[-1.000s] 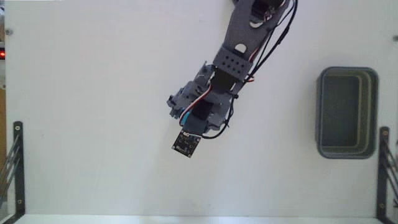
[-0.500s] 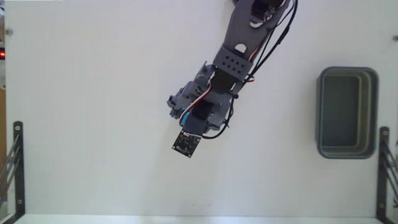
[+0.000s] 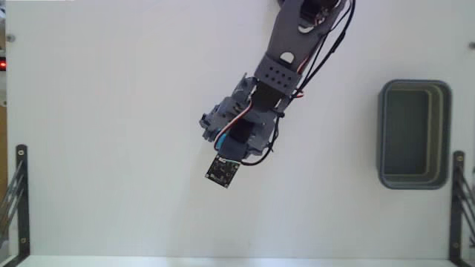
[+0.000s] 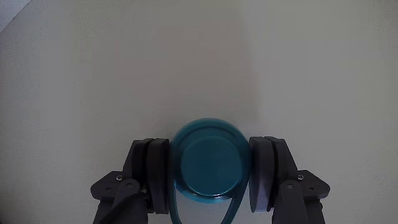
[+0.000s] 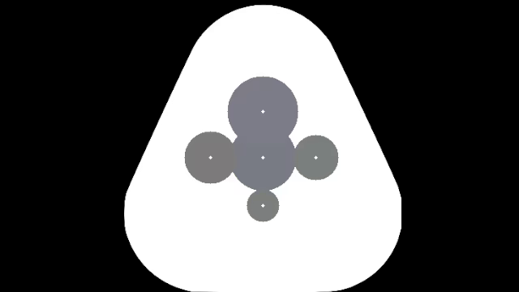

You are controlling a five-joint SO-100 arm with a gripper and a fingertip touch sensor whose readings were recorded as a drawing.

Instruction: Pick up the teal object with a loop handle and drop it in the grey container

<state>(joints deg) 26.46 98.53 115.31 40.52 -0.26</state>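
I see my gripper (image 4: 211, 177) closed on the teal object with a loop handle (image 4: 210, 167), pads pressing both its sides. In the fixed view, the grey container (image 3: 414, 134) lies well apart to the right.

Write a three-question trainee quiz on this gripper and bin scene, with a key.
1. True or false: in the wrist view the teal object sits between the gripper fingers.
2. In the fixed view, the grey container is: A) left of the arm, B) right of the arm, C) under the arm.
3. What lies inside the container?

Key: 1 true. 2 B. 3 Nothing visible; its inside shows bare.
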